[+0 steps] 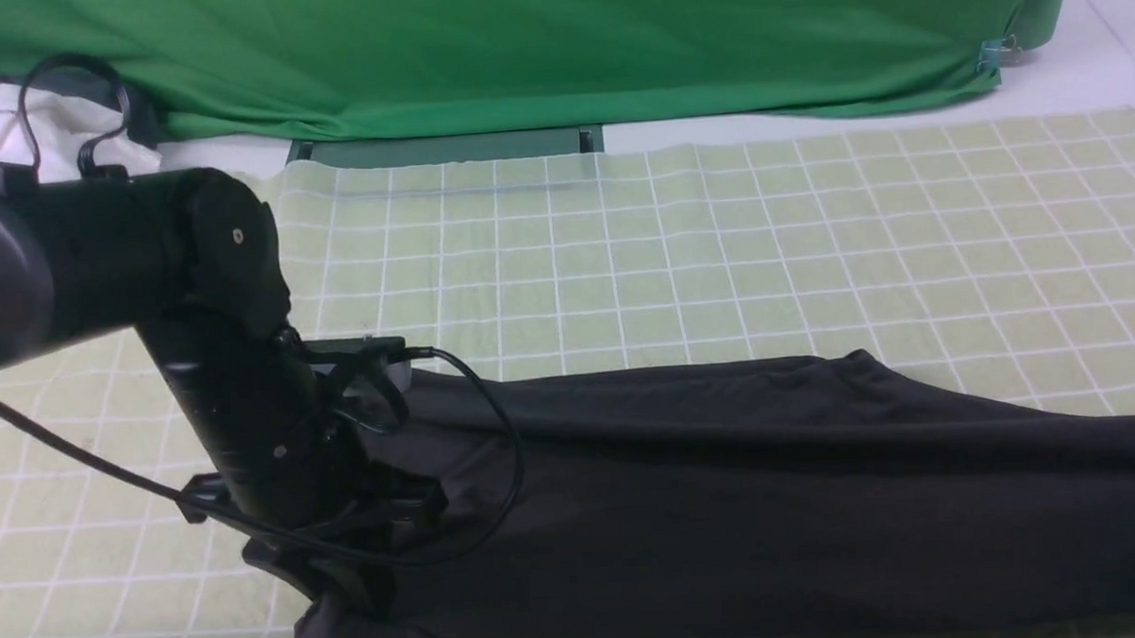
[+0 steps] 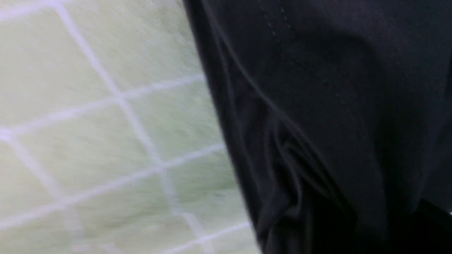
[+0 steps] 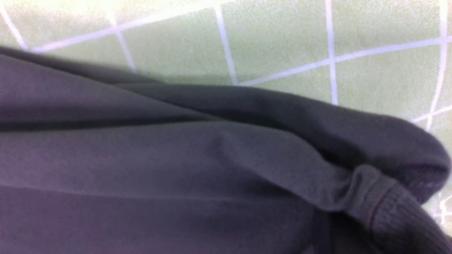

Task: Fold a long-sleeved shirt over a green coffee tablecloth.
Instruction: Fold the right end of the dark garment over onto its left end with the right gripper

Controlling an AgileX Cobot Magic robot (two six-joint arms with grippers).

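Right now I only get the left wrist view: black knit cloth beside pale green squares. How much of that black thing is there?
Observer: In the front view, the black soft-knit long-sleeved shirt stretches as a long band across the near side of the pale yellow-green grid-lined tablecloth.
Operator: Where is the machine?
Observer: Its black left arm bends down over the shirt's left end.
Operator: Any sleeve showing?
Observer: The right wrist view shows a ribbed black cuff lying against the shirt's folds.
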